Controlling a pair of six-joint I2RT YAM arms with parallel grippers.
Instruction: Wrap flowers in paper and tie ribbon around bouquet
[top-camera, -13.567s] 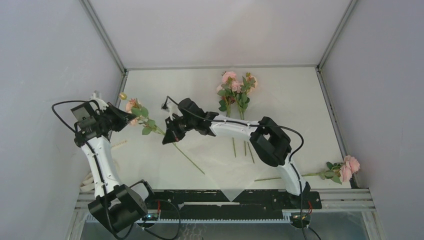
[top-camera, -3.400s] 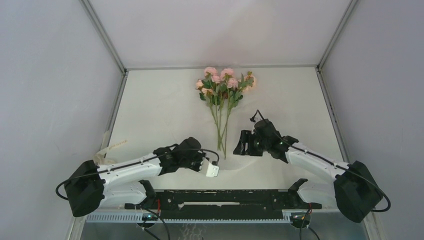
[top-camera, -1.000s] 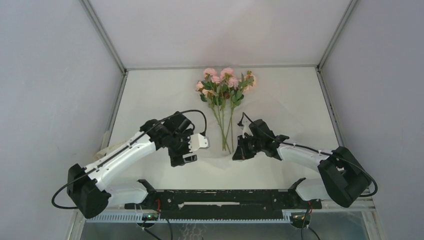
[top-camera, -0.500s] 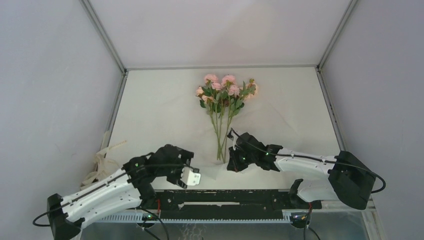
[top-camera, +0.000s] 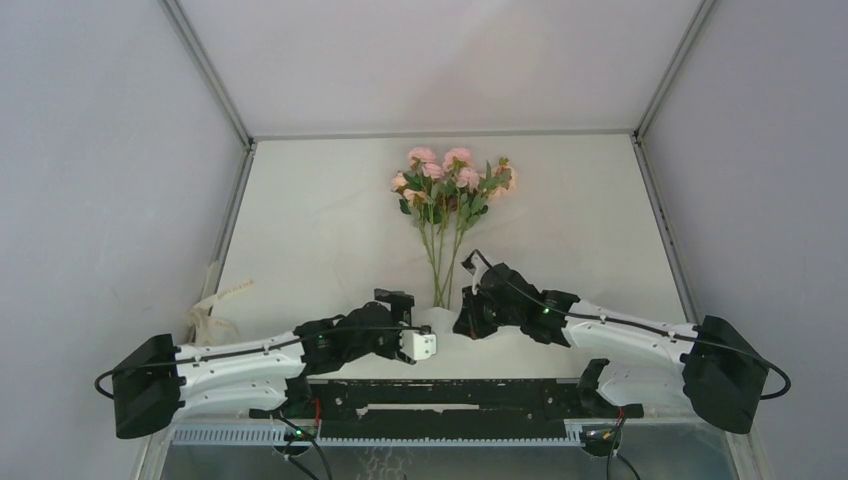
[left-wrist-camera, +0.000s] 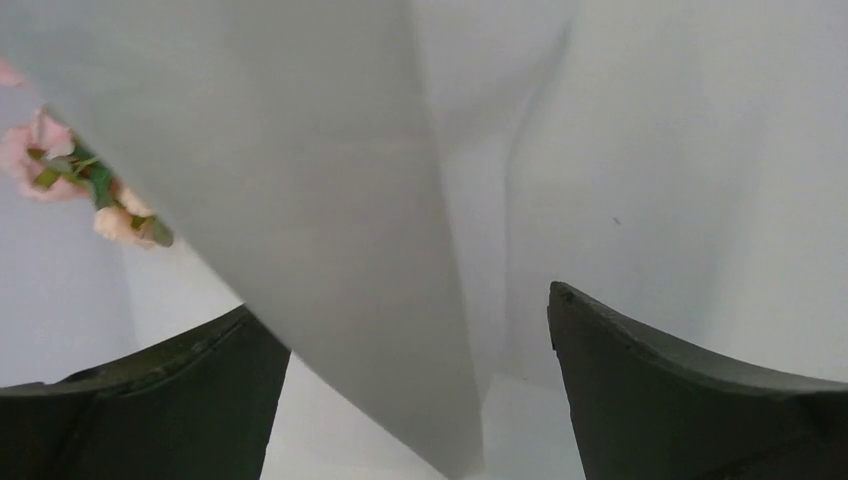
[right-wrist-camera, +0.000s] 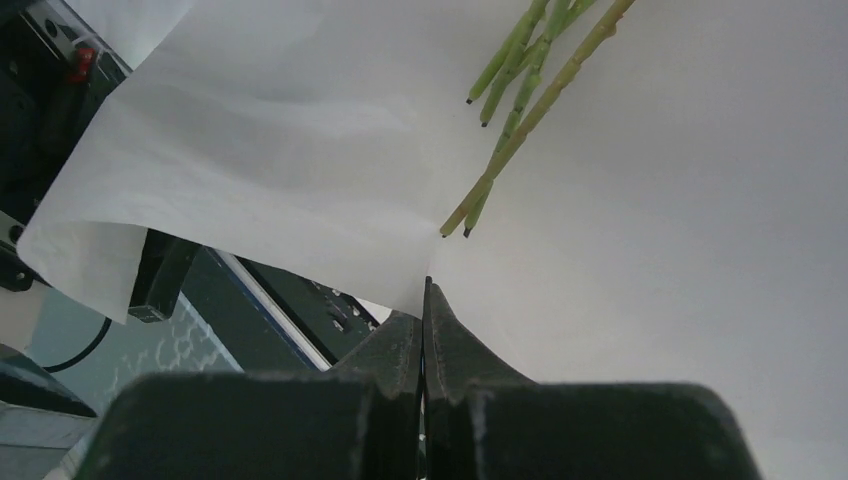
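Observation:
The flowers (top-camera: 455, 185), pale-pink roses on thin green stems, lie in one bunch on the paper (top-camera: 560, 230), a wide translucent white sheet. The stem ends (right-wrist-camera: 490, 170) point at the near edge. My right gripper (top-camera: 463, 323) is shut on a raised fold of the paper (right-wrist-camera: 260, 170) just below the stem tips. The left gripper (top-camera: 408, 320) is open right beside it, and the lifted paper flap (left-wrist-camera: 350, 250) stands between its fingers (left-wrist-camera: 640, 380) without being pinched. The roses (left-wrist-camera: 60, 180) show at the left of the left wrist view. The ribbon (top-camera: 208, 323) lies bunched at the table's left edge.
The black base rail (top-camera: 450, 395) runs along the near edge, just under both grippers. Grey walls and metal frame posts (top-camera: 205, 70) enclose the table on three sides.
The left arm has swung down to the near edge, then right to the lifted paper corner, and its jaws have opened wide. The right gripper, still shut, has drawn the paper nearer.

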